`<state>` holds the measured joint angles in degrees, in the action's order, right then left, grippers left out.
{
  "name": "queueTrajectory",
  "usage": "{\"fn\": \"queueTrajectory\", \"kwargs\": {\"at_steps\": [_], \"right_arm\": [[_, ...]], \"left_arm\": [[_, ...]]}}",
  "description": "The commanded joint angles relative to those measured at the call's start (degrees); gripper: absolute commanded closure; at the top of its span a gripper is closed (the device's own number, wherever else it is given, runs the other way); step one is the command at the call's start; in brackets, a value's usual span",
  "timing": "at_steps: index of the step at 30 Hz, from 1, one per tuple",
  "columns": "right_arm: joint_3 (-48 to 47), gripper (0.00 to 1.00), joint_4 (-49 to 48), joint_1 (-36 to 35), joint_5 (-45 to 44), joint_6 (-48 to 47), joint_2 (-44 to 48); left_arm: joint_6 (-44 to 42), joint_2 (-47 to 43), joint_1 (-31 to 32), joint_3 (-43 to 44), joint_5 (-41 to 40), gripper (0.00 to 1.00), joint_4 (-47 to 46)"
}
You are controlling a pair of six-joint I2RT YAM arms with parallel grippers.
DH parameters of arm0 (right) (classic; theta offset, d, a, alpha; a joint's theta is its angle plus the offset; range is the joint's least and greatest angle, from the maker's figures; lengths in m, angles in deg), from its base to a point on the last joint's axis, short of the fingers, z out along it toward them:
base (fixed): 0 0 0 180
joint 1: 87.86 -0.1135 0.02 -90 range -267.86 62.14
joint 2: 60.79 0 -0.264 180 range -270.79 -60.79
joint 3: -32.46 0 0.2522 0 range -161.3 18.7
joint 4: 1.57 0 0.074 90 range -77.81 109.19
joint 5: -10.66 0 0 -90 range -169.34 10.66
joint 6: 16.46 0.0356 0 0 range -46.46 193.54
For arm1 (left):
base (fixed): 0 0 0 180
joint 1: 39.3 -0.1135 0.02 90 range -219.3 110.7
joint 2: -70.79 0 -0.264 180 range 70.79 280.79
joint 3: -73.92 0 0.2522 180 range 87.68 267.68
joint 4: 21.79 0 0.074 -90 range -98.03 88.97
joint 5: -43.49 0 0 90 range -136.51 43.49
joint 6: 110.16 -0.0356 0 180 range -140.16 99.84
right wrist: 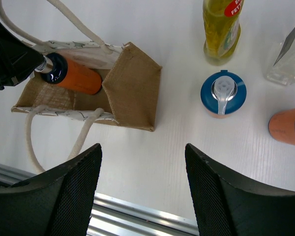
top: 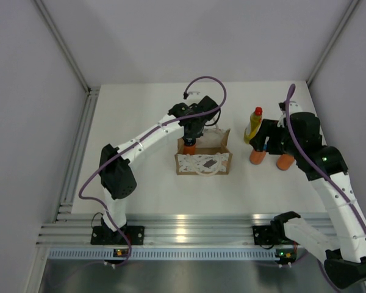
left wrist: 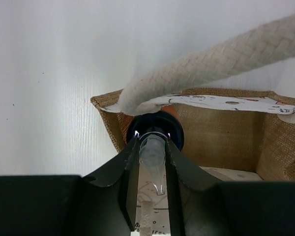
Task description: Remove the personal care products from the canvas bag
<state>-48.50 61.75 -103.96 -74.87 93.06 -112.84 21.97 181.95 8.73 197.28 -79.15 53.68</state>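
We count four bottles (right wrist: 223, 93) out on tabletop (right wrist: 162, 29). Last orange bottle (right wrist: 76, 78) inside canvas bag (right wrist: 132, 88), left hand (left wrist: 152, 142) clamped on its pump. Right hand (right wrist: 142, 147) partly open, empty.

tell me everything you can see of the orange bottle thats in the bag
The orange bottle has a smooth, plastic-looking orange body, a dark blue cap and a clear pump nozzle. It leans tilted at one end of the canvas bag, body inside, cap up by the rim. The left gripper is shut on it, its black fingers pinching the nozzle. A rope handle crosses just over the cap.
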Motion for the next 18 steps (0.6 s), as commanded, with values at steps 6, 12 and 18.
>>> {"fn": "queueTrajectory", "kwargs": {"at_steps": [6,12,18], "right_arm": [[-2.76,0.34,0.71,0.8,0.54,-0.55,-0.68],[-2.5,0.34,0.71,0.8,0.45,-0.46,-0.33],[-2.41,0.34,0.71,0.8,0.1,-0.37,0.02]], "left_arm": [[0.41,-4.36,-0.22,2.28,-0.76,1.0,-1.86],[-0.03,-5.51,-0.22,3.34,0.3,1.0,-2.3],[-1.78,-7.35,-0.22,5.8,0.47,1.0,-2.21]]}}
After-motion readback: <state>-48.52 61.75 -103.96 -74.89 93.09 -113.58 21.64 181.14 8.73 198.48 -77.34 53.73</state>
